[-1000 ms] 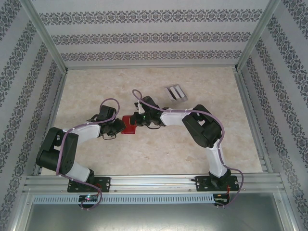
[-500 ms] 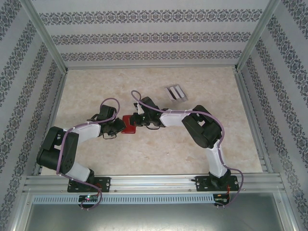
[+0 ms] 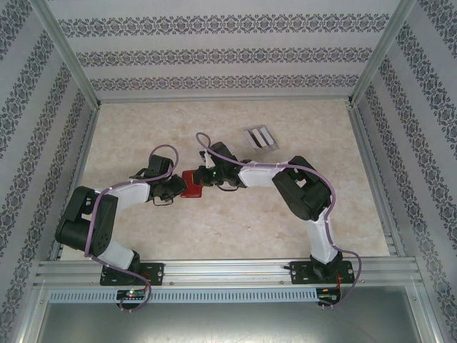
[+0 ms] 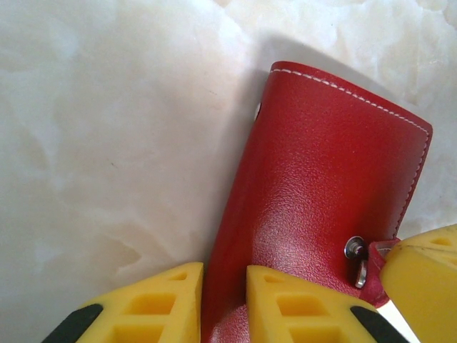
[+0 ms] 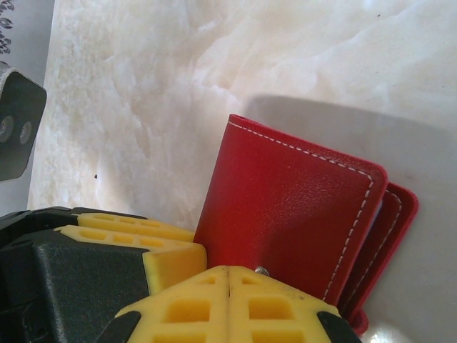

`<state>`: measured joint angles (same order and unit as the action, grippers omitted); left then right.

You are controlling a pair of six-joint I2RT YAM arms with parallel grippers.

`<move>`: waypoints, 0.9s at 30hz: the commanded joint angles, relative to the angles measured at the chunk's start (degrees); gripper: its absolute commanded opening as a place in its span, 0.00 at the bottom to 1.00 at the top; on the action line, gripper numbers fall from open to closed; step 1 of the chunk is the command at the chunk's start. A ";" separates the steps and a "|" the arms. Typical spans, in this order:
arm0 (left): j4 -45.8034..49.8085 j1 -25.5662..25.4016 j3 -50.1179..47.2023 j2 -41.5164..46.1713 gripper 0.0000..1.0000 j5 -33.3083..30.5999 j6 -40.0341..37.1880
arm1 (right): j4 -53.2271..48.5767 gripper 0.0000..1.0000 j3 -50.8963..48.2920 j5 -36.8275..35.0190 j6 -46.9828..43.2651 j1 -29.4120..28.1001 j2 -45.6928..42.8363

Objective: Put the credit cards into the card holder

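The red card holder [image 3: 191, 184] lies folded on the marble tabletop between my two grippers. In the left wrist view, the holder [image 4: 321, 186] shows white stitching and a metal snap. My left gripper [image 4: 225, 275] is shut on its near edge, with red leather between the yellow fingers. In the right wrist view, my right gripper [image 5: 228, 270] is pressed shut at the holder [image 5: 285, 207], right by the snap stud, seemingly pinching the snap tab. From above, the left gripper [image 3: 177, 188] and right gripper [image 3: 204, 179] meet at the holder. The credit cards are out of view.
A light grey slotted stand [image 3: 258, 137] lies on the table behind the right arm. Metal frame rails [image 3: 368, 171] and patterned walls border the table. The left gripper's finger [image 5: 153, 250] sits close beside my right fingers.
Hardly anything differs. The right wrist shifted slightly right and back, and the card holder stays between both grippers.
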<state>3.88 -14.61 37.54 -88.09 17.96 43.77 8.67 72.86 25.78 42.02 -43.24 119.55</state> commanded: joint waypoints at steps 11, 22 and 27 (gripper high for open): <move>3.30 -0.39 -0.81 -3.65 0.22 -1.77 -0.49 | 0.65 0.00 1.48 -2.09 -1.37 0.70 -0.02; 3.37 -0.45 -0.83 -3.75 0.22 -1.61 -0.44 | 0.81 0.00 2.20 -1.96 -1.50 0.11 3.15; 3.50 -0.44 -0.80 -3.85 0.22 -1.76 -0.38 | 1.46 0.00 0.83 -1.79 -1.20 -0.19 3.15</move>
<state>4.05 -14.61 37.76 -88.25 17.98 43.77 9.74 73.80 24.49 41.63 -43.00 121.19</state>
